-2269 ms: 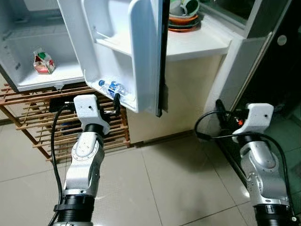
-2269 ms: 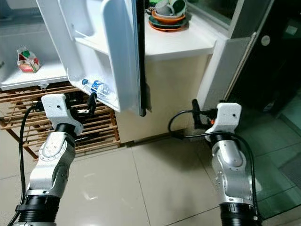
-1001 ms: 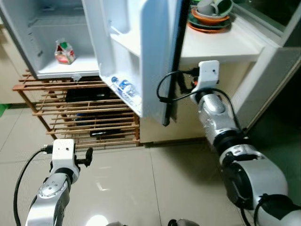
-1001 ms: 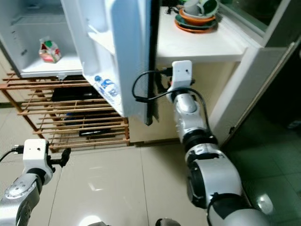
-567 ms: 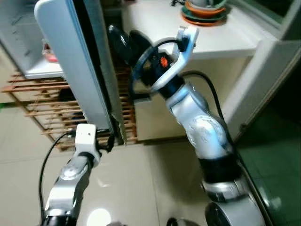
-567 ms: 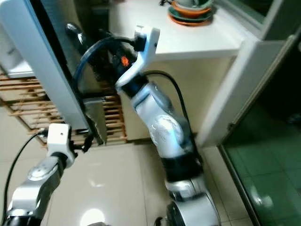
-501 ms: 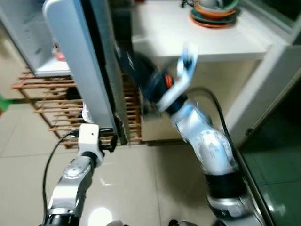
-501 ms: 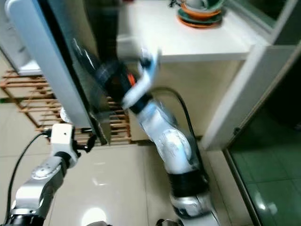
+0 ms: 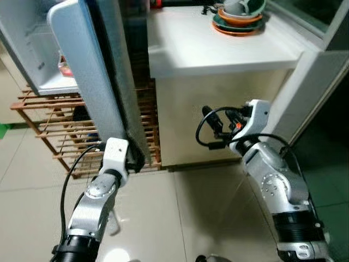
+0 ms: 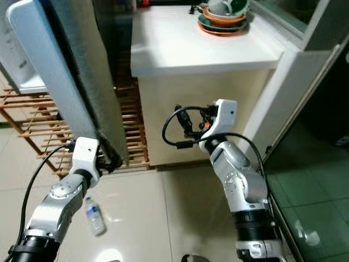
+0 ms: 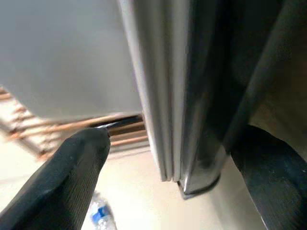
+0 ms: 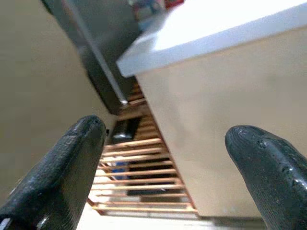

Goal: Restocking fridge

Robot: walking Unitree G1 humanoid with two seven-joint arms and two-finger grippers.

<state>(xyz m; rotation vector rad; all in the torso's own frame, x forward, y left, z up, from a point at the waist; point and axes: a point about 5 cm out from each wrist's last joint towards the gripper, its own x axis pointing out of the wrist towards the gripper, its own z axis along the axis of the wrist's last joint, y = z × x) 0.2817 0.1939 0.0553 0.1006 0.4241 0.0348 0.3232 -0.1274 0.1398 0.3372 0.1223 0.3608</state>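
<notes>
The tall white fridge door (image 9: 82, 65) with its dark gasket edge stands swung out edge-on, its bottom corner just above the left gripper (image 11: 168, 177), whose jaws are spread apart to either side of that corner, not clamped on it; behind it the open white fridge cabinet (image 9: 41, 60) shows a small red-and-white carton (image 9: 65, 66) on its lower shelf, over a slatted wooden rack (image 9: 54, 128); the white tabletop (image 9: 218, 46) carries stacked orange and green bowls (image 9: 238, 19) near its far right corner; the right gripper (image 12: 168, 163) hangs before the beige cabinet front, jaws wide apart and empty; a small clear plastic water bottle (image 10: 94, 215) lies on the tiled floor (image 9: 202, 218) beside the left arm.
</notes>
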